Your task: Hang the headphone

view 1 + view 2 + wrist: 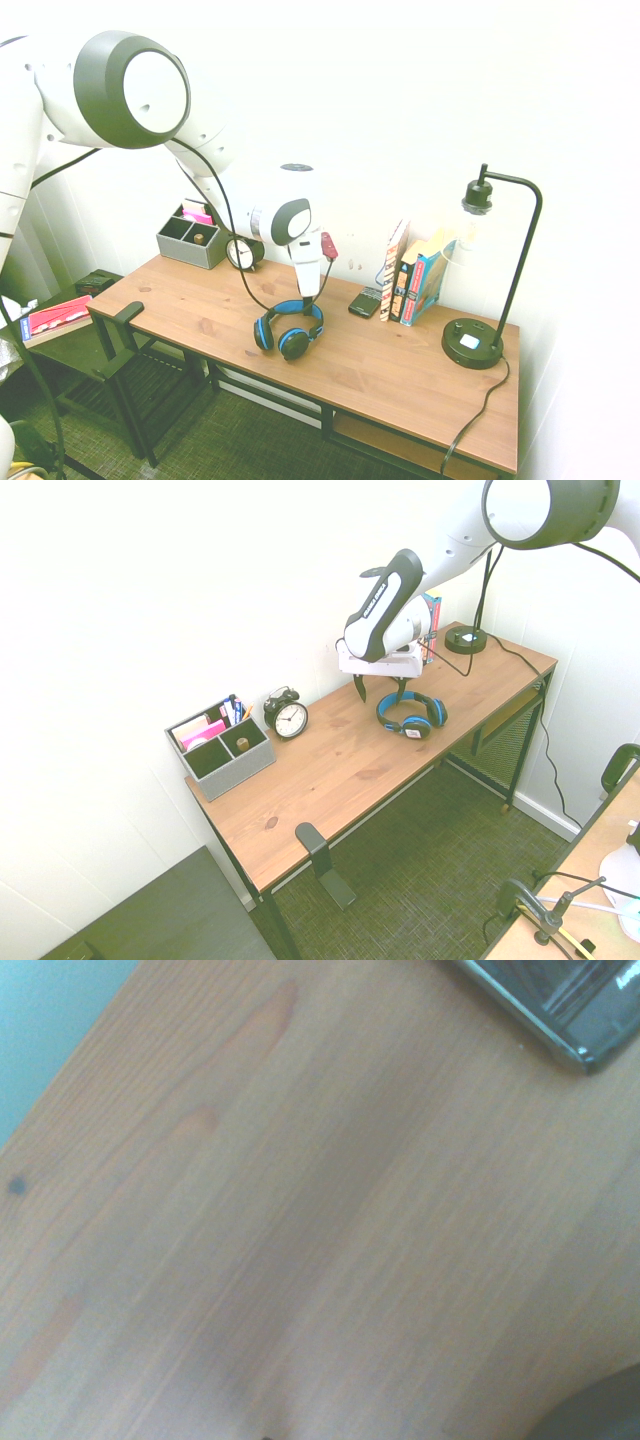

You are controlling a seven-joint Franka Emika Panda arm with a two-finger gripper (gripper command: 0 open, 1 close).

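Hovering low above the wooden desk (315,790), the gripper (381,686) had its two fingers spread as wide as they go, with nothing held between them. One finger came down right by the blue headband of the headphone (411,716), though I couldn't tell whether it touched. The headphone lay on the desktop. A black bracket (326,865) stuck out at the desk's edge, well apart from it, while the black phone (365,301) lay near the upright books (424,285).

The arm reaches down, its gripper (382,688) low with fingers spread wide.
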